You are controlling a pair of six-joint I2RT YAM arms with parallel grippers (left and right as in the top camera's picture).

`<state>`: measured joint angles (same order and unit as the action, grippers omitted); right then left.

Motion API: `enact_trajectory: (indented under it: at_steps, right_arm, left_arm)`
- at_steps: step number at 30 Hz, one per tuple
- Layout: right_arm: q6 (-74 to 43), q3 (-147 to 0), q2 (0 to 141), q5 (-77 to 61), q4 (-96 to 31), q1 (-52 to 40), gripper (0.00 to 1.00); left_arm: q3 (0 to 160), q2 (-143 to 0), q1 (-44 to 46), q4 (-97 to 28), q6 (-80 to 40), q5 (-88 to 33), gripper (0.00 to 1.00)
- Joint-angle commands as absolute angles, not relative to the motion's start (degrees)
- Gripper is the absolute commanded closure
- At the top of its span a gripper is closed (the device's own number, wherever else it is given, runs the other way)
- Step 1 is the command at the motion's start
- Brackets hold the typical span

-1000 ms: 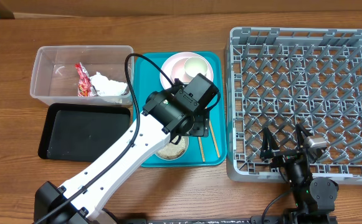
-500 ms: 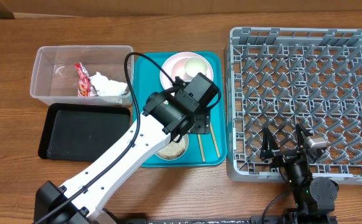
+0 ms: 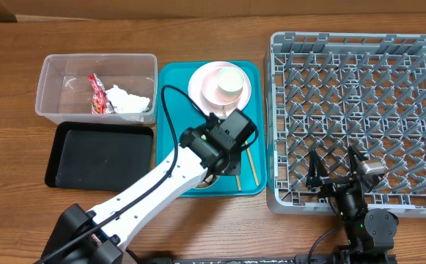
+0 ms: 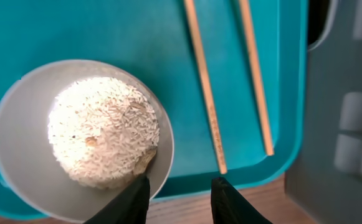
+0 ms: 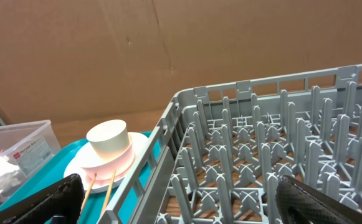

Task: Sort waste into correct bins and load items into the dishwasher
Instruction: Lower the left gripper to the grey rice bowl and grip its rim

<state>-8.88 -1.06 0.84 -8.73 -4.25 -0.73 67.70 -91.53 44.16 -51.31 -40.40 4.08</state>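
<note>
Spilling is the risk: the bowl [image 4: 19, 124] is heaped with rice [image 4: 103, 130], and a pinch on its thin rim may tilt it. The bowl sits lower left in the left wrist view, on the teal tray [image 4: 75, 31]. The left gripper [image 4: 179, 186], partly spread, is still above its lower-right rim, not touching. The right gripper [image 5: 187, 199] is spread, empty.

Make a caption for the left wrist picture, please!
Left gripper comes down above the rice bowl rim; two chopsticks lie beside on the teal tray.
</note>
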Motion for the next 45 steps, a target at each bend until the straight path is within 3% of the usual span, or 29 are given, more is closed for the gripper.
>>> enact_trajectory:
  at_steps: [1, 5, 7, 10, 22, 26, 37, 45]
  right_arm:
    - [-8.6, -0.4, 0.2, -8.7, -3.9, -0.6, 0.0]
    - [-8.6, -0.4, 0.2, -8.7, -3.9, -0.6, 0.0]
    - [-8.6, -0.4, 0.2, -8.7, -3.9, -0.6, 0.0]
    - [-8.6, -0.4, 0.2, -8.7, -3.9, -0.6, 0.0]
    - [-8.6, -0.4, 0.2, -8.7, -3.9, -0.6, 0.0]
    - [-8.6, -0.4, 0.2, -8.7, -3.9, -0.6, 0.0]
    - [-8.6, -0.4, 0.2, -8.7, -3.9, -0.6, 0.0]
    - [-8.6, -0.4, 0.2, -8.7, -3.9, -0.6, 0.0]
  left_arm:
    - [64.1, -91.9, 44.3, -48.1, -41.1, 3.8, 0.65]
    - [60.9, -91.9, 44.3, -44.5, -41.1, 5.8, 0.68]
    - [59.9, -92.0, 44.3, -43.4, -41.1, 6.2, 0.77]
    - [59.0, -92.5, 44.3, -41.6, -41.2, 5.8, 0.81]
    - [58.5, -98.8, 44.3, -39.4, -41.1, 4.5, 0.77]
    - [58.7, -98.9, 44.2, -40.6, -40.0, 6.9, 0.96]
    - [64.9, -94.1, 41.2, -48.0, -35.7, 8.3, 0.96]
    - [69.6, -89.6, 29.8, -53.2, -27.3, -5.3, 0.96]
